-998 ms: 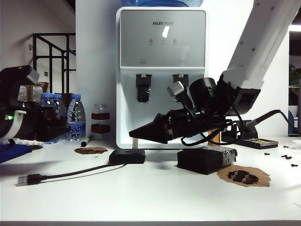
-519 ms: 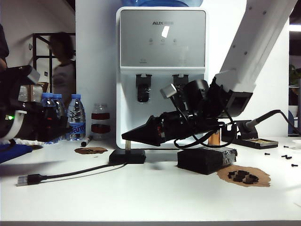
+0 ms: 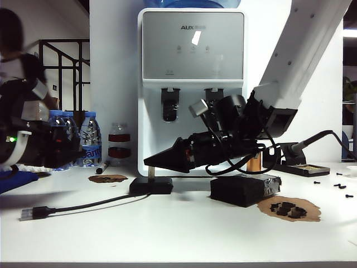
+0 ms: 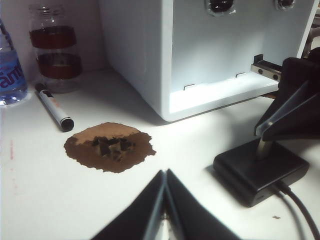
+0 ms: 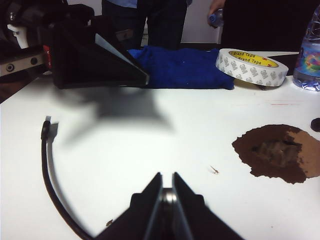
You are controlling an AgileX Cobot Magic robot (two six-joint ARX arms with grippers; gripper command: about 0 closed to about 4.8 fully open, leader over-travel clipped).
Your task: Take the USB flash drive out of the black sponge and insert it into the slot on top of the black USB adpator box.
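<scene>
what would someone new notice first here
The right end effector hangs mid-table, shut on a silver USB drive standing on the black adaptor box. The white water dispenser looms behind it. The left end effector, shut, waits at the table's left edge.

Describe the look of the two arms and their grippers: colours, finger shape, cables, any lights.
The right gripper has matte black, wedge-shaped fingers tapering to a point. Behind them sits a black wrist with a silver-capped camera and looped black cables, on a boxy white arm link. The left gripper has the same black tapered fingers; its arm is black with a white band and a small green light.
</scene>
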